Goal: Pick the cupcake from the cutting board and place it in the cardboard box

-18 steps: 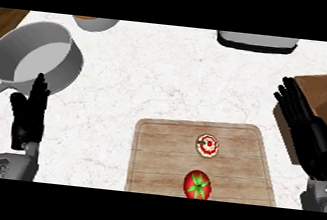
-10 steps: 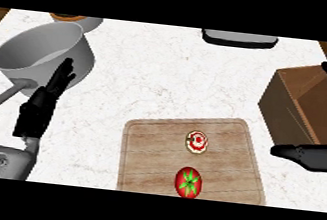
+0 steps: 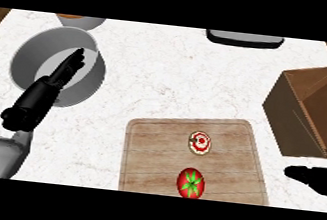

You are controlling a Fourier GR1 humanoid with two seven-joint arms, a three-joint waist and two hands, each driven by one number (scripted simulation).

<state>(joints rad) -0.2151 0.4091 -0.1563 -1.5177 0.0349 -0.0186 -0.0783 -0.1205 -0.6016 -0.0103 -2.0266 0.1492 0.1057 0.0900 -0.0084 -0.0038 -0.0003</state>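
The cupcake (white top, red swirl) sits on the cutting board, just above a tomato. The right hand hangs well off to its right, spread open and empty; the left hand is straight-fingered and empty too.

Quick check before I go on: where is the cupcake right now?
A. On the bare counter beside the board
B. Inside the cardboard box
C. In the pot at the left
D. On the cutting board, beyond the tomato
D: the cupcake sits on the cutting board, just on the far side of the tomato and apart from the cardboard box.
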